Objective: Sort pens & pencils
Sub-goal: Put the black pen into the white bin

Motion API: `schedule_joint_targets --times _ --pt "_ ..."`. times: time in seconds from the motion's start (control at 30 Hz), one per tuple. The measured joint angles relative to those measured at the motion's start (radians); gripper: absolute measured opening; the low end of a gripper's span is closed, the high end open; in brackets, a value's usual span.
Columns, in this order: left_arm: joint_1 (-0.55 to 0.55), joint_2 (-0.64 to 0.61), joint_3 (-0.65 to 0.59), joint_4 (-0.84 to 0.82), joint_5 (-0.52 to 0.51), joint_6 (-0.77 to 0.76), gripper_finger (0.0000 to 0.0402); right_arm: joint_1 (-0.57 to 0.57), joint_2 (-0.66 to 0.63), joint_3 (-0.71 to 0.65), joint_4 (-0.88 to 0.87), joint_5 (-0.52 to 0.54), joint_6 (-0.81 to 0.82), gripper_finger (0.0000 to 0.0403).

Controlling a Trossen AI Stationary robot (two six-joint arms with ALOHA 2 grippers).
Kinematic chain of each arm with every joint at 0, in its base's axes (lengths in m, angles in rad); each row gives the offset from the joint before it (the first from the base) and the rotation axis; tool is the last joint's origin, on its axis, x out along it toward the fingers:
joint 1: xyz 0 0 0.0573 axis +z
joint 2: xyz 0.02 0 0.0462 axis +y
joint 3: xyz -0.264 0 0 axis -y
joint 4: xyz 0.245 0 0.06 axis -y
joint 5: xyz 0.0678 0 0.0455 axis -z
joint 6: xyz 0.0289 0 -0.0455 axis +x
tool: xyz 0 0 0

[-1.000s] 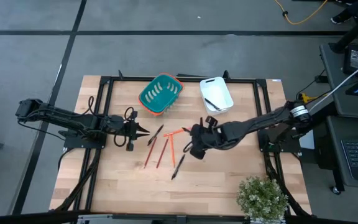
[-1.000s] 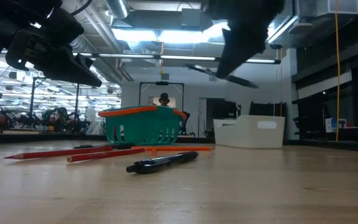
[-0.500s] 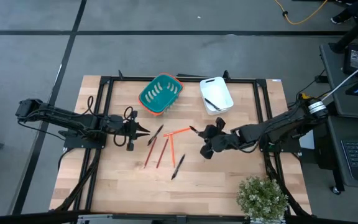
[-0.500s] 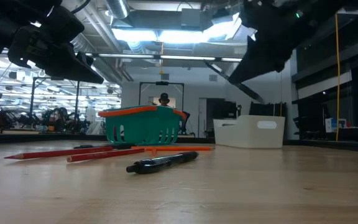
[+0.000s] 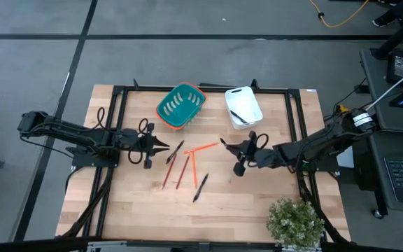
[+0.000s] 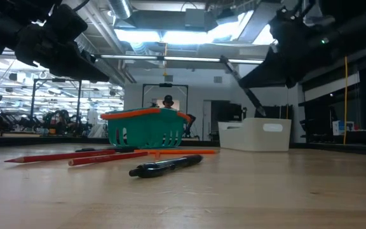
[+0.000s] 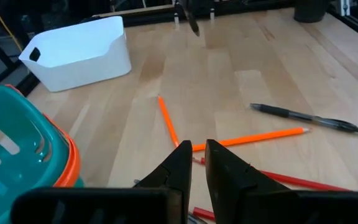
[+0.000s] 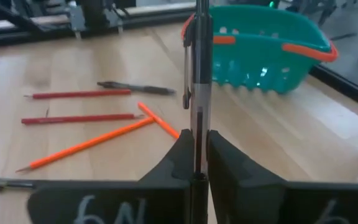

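A black pen is pinched between the fingers of the right gripper, held in the air above the table, near the white bin. The left gripper is held nearly closed with nothing in it, parked just beside the pile. Orange and red pencils are left lying mid-table with two more pens among them, in front of the teal basket. One pen is seen inside the white bin.
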Motion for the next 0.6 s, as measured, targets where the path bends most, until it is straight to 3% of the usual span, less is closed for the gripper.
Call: schedule_joint_targets --times 0.4,0.6 --pt "0.001 0.000 0.000 0.001 -0.013 -0.008 0.0041 0.000 -0.001 -0.092 0.200 0.092 -0.075 0.0025" --pt "0.001 0.000 0.000 0.001 -0.014 -0.008 0.0041 0.000 -0.001 -0.104 0.221 0.239 -0.079 0.0025"
